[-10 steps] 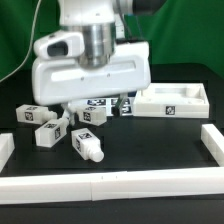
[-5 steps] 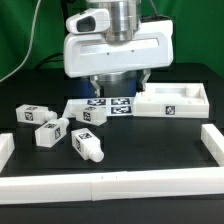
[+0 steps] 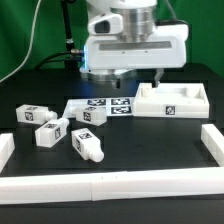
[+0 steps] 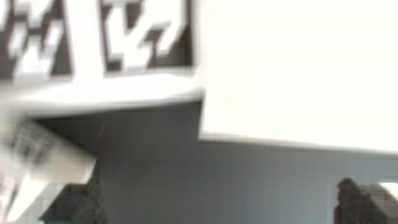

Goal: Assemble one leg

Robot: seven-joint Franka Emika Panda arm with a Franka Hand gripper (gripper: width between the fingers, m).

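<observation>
the black table (image 3: 150,150) is edged at the front by a low white wall (image 3: 110,184). the gripper (image 4: 222,205) hangs over the table's back, its fingers (image 4: 372,202) wide apart and holding nothing. the square tabletop (image 3: 172,101) sits on the exterior view's right, with the marker board (image 3: 103,106) just beside it. 4 white legs (image 3: 49,133) lie loose on the exterior view's left, untouched.

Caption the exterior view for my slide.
Robot arm poised above the marker board and square white part, loose white legs lying on the black table nearby.
</observation>
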